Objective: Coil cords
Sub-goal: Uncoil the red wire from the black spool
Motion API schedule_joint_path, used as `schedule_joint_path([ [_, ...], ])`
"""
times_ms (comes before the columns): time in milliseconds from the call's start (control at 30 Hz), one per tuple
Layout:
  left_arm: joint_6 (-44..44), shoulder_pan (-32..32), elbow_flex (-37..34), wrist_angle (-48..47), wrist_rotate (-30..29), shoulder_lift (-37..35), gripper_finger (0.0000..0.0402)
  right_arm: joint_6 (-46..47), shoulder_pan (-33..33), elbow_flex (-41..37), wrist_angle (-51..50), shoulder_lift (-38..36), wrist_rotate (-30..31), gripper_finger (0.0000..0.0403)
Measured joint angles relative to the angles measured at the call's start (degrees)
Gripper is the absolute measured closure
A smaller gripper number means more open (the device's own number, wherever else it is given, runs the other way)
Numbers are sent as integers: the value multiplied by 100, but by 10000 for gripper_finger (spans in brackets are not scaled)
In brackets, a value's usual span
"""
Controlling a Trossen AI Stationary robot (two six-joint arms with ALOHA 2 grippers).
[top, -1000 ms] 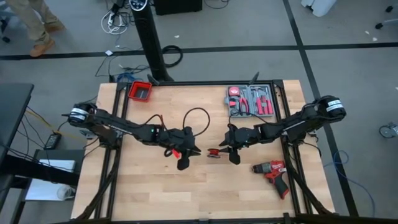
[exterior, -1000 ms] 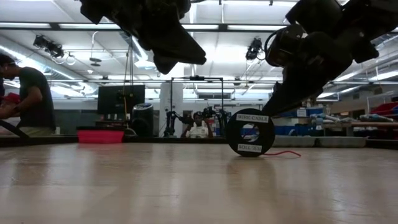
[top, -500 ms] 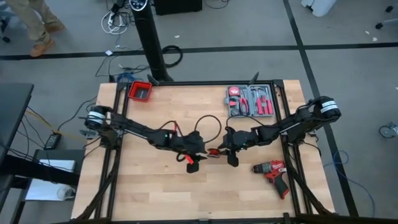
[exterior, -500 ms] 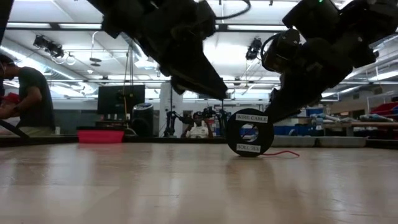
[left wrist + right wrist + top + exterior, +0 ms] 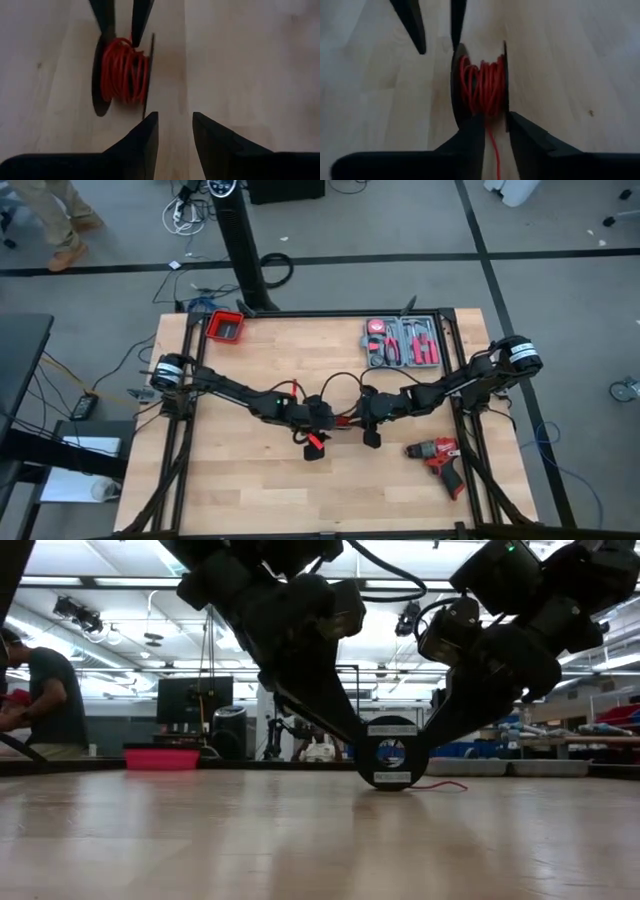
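The cords are thin red wire wound on a small black spool (image 5: pixel 345 423) that stands on its two flange rims (image 5: pixel 390 780) at the table's middle. A loose red tail (image 5: pixel 442 785) trails on the wood. My right gripper (image 5: pixel 495 120) is at the spool from the table's right, fingers part open. My left gripper (image 5: pixel 175 117) stands open and empty just left of the spool (image 5: pixel 125 75). One of its fingertips (image 5: pixel 151 120) is close beside a flange rim; I cannot tell whether they touch. My right gripper straddles one flange (image 5: pixel 505 75): one finger (image 5: pixel 472 132) sits in the groove over the red winding, the other (image 5: pixel 520 132) outside that flange. The fingers slant down from the table's right. The spool rests on the table. Whether the pads press the flange, I cannot tell.
A red and black drill (image 5: pixel 438 455) lies near the right front. An open tool case (image 5: pixel 403 342) sits at the far right and a red bin (image 5: pixel 226 327) at the far left corner. A person (image 5: pixel 45 700) stands beyond the table.
My left gripper has travelled toward the table's right and down, tipping steeper, and now stands right beside the spool. My right gripper has sunk a little onto the spool. The spool has shifted slightly sideways on the table.
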Motion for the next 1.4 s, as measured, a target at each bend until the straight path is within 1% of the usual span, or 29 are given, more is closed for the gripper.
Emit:
schedule_joint_path([
  [200, -5, 27, 0, 18, -115, 0, 277, -87, -1, 0, 25, 0, -14, 382],
  [267, -54, 29, -2, 30, -179, 0, 277, -132, -2, 0, 28, 0, -7, 395],
  [333, -61, 33, -2, 45, -183, -2, 277, -133, -9, -2, 29, 0, 7, 398],
  [433, -81, 38, -2, 14, -195, -2, 277, -129, -7, -2, 32, 0, -8, 388],
  [733, -103, 38, -4, -5, -208, -2, 277, 100, 2, -2, 63, 0, -73, 332],
  [833, -103, 38, -4, 5, -208, -2, 277, 130, 2, -2, 132, 0, -71, 319],
  [1033, -125, 38, -4, 56, -211, -2, 277, 176, 2, -2, 390, 0, -60, 318],
  [1200, -125, 38, -7, 78, -237, -2, 277, 171, 2, -2, 401, -2, 177, 320],
  [1400, -119, 38, -7, 208, -278, -3, 277, 138, -2, -2, 427, -2, 188, 321],
])
